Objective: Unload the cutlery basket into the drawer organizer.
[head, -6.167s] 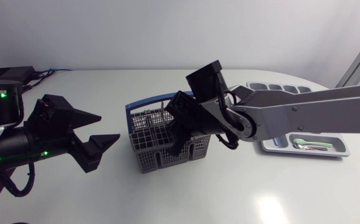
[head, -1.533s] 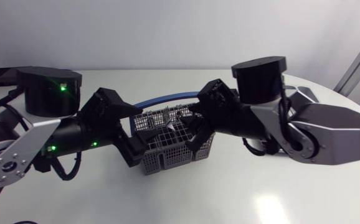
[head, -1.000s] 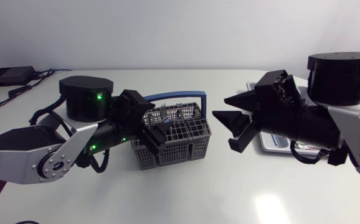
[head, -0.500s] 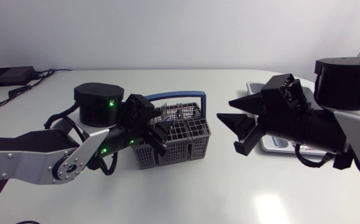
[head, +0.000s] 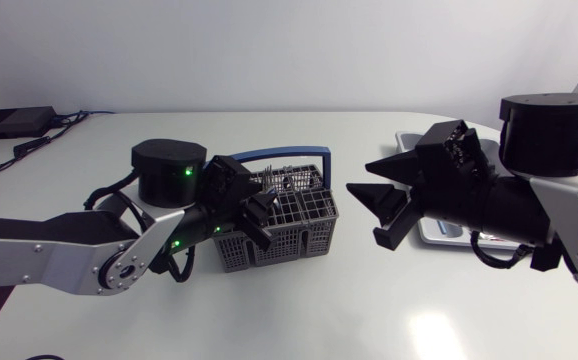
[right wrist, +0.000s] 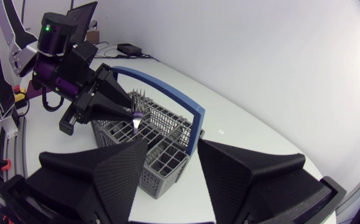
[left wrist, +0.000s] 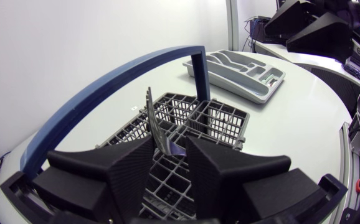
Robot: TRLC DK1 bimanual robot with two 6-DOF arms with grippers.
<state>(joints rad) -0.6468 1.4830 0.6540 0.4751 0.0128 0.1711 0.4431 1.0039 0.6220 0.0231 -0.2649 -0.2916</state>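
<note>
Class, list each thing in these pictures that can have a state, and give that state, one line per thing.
cutlery basket: upright, handle raised
left gripper: shut on fork, over the cutlery basket
fork: gripped, tines up
right gripper: open, empty, apart from the cutlery basket
drawer organizer: flat on the table, something green in one compartment
</note>
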